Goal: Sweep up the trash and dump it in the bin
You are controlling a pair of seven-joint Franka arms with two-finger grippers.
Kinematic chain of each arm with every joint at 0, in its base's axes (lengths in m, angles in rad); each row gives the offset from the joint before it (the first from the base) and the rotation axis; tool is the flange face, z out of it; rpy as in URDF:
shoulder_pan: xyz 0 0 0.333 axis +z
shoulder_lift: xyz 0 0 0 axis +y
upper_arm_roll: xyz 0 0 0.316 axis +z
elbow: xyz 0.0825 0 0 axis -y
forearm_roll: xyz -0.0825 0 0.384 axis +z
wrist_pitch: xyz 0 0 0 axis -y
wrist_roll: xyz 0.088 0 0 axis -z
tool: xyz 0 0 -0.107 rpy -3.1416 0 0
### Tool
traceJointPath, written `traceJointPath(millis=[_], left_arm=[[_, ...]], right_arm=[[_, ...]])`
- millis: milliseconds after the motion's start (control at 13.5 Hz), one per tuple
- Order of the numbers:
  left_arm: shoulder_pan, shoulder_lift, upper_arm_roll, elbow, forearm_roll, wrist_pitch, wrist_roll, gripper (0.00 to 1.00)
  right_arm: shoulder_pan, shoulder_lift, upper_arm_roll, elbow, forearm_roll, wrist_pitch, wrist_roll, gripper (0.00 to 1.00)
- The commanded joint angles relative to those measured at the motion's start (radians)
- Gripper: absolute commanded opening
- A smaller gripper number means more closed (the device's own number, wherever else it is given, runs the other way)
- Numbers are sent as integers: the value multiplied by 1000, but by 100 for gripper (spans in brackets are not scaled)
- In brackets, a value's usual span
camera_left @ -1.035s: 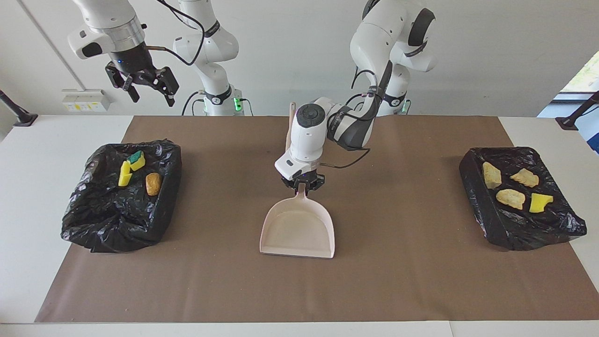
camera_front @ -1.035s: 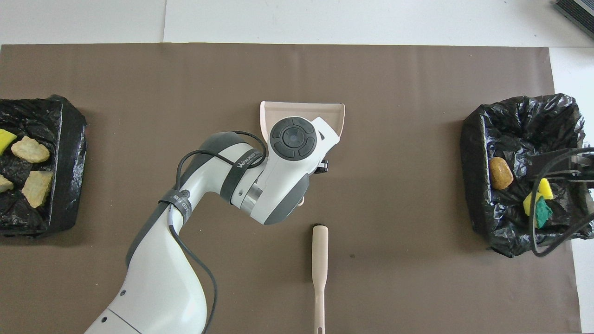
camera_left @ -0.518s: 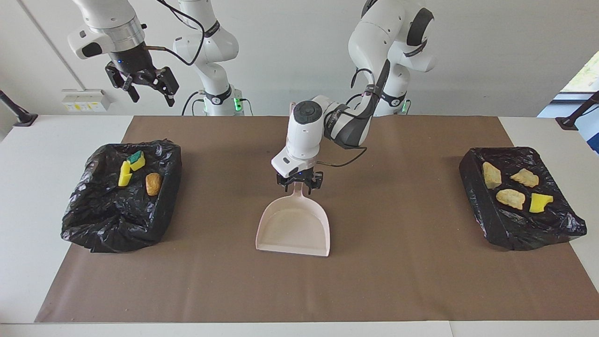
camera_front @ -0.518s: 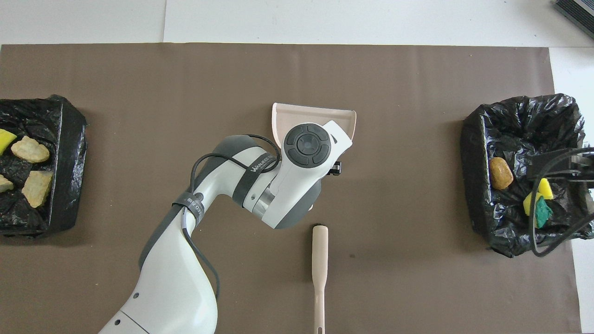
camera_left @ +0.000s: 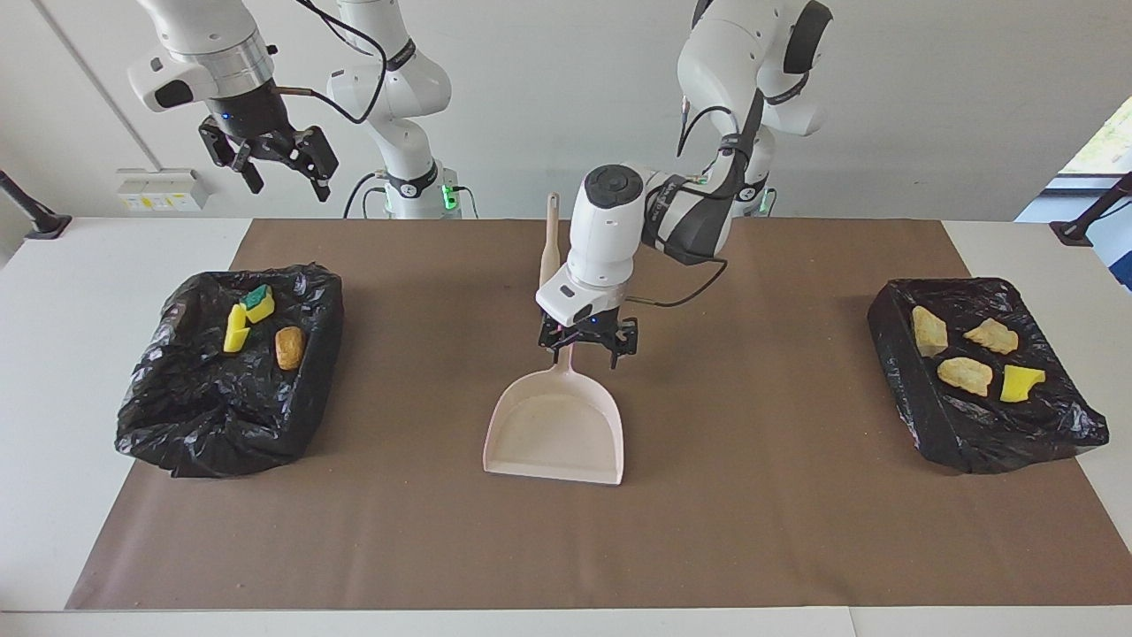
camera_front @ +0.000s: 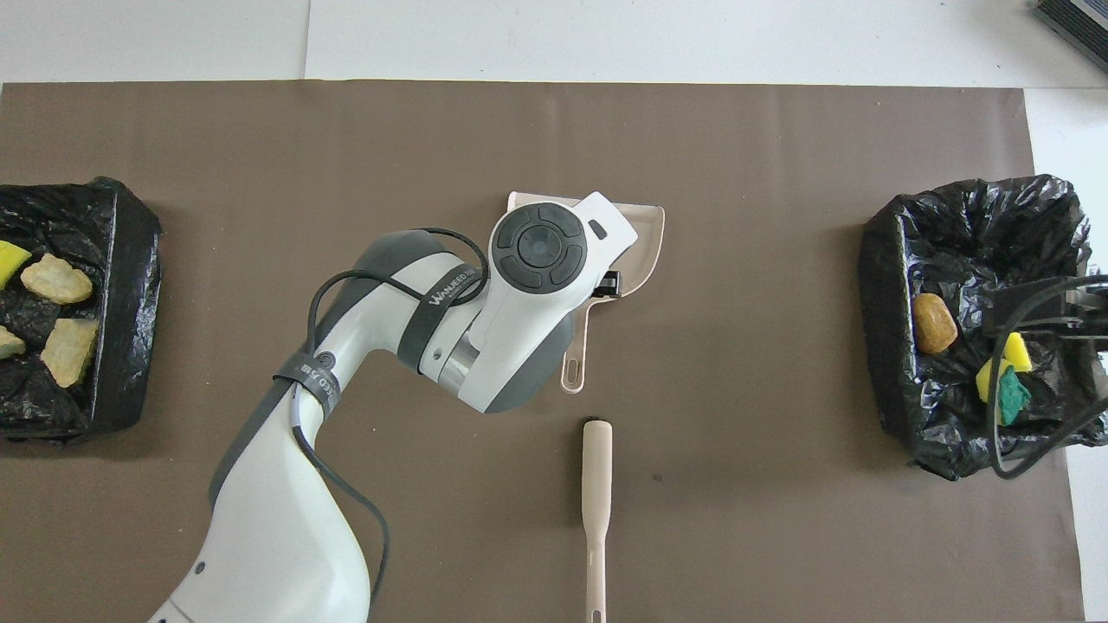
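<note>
A brown mat (camera_left: 752, 495) covers the white worktop (camera_left: 53, 372). A pink dustpan (camera_left: 553, 433) lies flat on its middle. A beige brush (camera_front: 595, 502) lies nearer to the robots.

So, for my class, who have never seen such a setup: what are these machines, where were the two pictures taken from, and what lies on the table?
Two white robot arms stand at a table, each ending in a two-finger end effector. One picture faces the robots; the other looks down from above them. On brown paper lies a pale pink dustpan, and nearer the robots a brush. Two black-lined bins hold trash: one at the right arm's end, one at the left arm's. The left end effector hangs open over the dustpan's handle, holding nothing. The right end effector waits, open, high over its bin.
</note>
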State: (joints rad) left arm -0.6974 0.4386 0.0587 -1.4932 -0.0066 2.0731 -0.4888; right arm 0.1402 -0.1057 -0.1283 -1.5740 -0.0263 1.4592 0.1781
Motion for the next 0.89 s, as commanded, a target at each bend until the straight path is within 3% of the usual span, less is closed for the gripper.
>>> traceJointPath(millis=[0, 296, 813], left_arm=[[53, -119, -4, -58, 28, -95, 99, 100], [183, -288, -4, -74, 34, -235, 252, 100], [387, -442, 4, -27, 66, -428, 508, 100]], right_arm=[[-4, -12, -4, -11, -3, 7, -25, 100], [-4, -12, -4, -11, -3, 9, -25, 100], [-4, -12, -4, -11, -3, 7, -25, 100]])
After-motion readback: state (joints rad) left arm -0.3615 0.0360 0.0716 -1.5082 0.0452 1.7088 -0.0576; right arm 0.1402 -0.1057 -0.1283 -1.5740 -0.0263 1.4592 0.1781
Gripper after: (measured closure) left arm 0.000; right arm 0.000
